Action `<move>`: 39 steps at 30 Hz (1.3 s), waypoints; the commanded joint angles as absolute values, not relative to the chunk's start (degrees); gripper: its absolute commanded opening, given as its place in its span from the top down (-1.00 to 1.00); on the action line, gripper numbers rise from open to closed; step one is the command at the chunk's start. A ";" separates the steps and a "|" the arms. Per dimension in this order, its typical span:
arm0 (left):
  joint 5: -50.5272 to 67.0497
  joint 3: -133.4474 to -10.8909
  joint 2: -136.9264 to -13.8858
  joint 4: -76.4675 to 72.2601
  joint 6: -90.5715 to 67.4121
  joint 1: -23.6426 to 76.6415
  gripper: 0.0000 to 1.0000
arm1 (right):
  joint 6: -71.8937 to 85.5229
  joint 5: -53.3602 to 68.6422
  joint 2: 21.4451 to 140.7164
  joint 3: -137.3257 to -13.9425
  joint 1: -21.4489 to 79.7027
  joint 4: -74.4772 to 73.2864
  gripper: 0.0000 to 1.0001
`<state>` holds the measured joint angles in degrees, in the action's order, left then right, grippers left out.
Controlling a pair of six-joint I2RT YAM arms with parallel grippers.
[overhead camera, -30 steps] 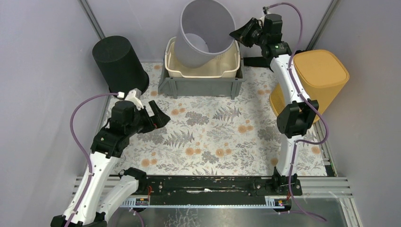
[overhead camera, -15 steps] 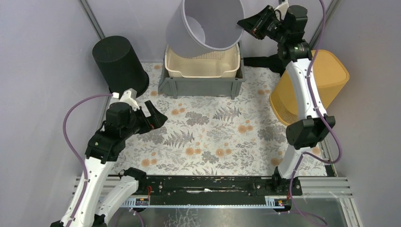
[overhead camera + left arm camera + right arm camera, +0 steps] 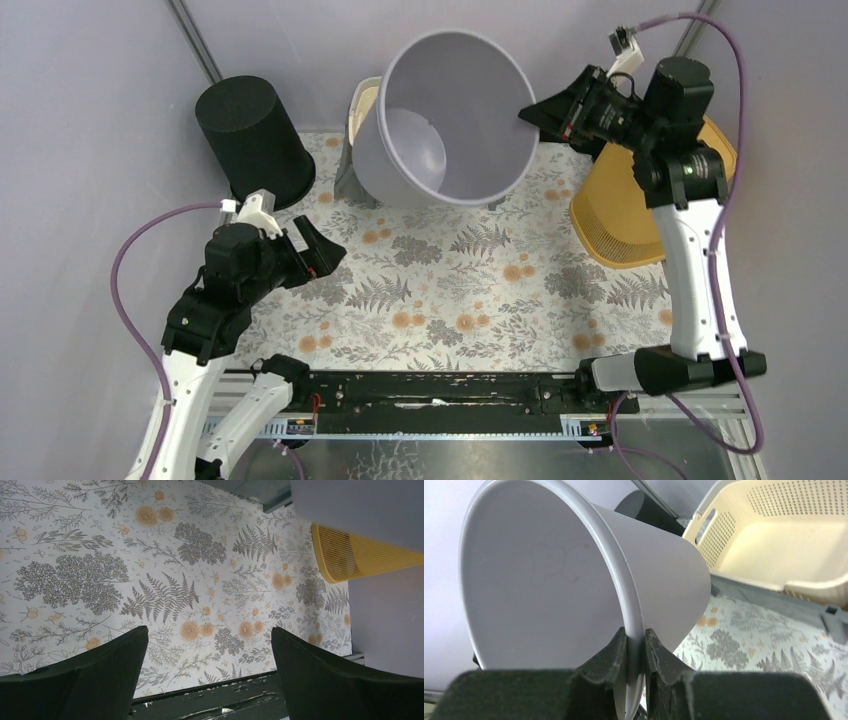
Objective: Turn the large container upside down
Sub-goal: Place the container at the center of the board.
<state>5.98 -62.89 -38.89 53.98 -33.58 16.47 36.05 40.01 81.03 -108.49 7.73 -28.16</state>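
Since the earlier overhead picture, the large grey container [image 3: 455, 120] has been carried higher and toward the near side. Its mouth, which faced up a second ago, is still turned up toward the overhead camera. The right arm has been raised and stretched with it, and the left arm has been shifted only slightly.

The large grey container is held in the air above the back of the floral table cover [image 3: 450, 290], tilted, not yet upside down. Its smooth inner wall and flat base are seen through the round mouth.

Behind and beneath it, a cream perforated basket [image 3: 365, 100] is set inside a dark grey crate [image 3: 350, 175]; both are mostly hidden from above. In the right wrist view the cream basket's bare pale floor can be seen. A black container [image 3: 252, 135] stands upside down at the back left. A yellow mesh basket [image 3: 615, 215] stands upside down at the right edge, partly behind the right arm, with its mouth down on the table.

The right gripper [image 3: 528, 112] is clamped on the right side of the grey container's rim. In its wrist view the rim is pinched between two dark fingers [image 3: 616, 650], one inside the wall and one outside.

The left gripper [image 3: 325, 255] is spread wide above the left of the table cover, with nothing held or touched.
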 commanded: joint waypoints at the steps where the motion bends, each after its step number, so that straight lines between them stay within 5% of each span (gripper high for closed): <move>1: 6.98 -64.90 -38.41 55.51 -33.68 16.74 -1.00 | 30.47 38.80 74.00 -104.86 7.82 -34.36 1.00; 26: 13.08 -56.50 -37.56 50.89 -36.35 16.71 -1.00 | 21.48 27.30 64.63 -82.62 7.82 -47.82 1.00; 29: 15.34 -54.70 -37.31 49.68 -36.96 16.70 -1.00 | 20.72 25.84 65.07 -83.64 7.81 -49.30 0.72; 39: 16.82 -53.10 -36.74 48.57 -37.85 16.71 -1.00 | 17.97 21.96 65.76 -85.50 7.82 -53.34 0.28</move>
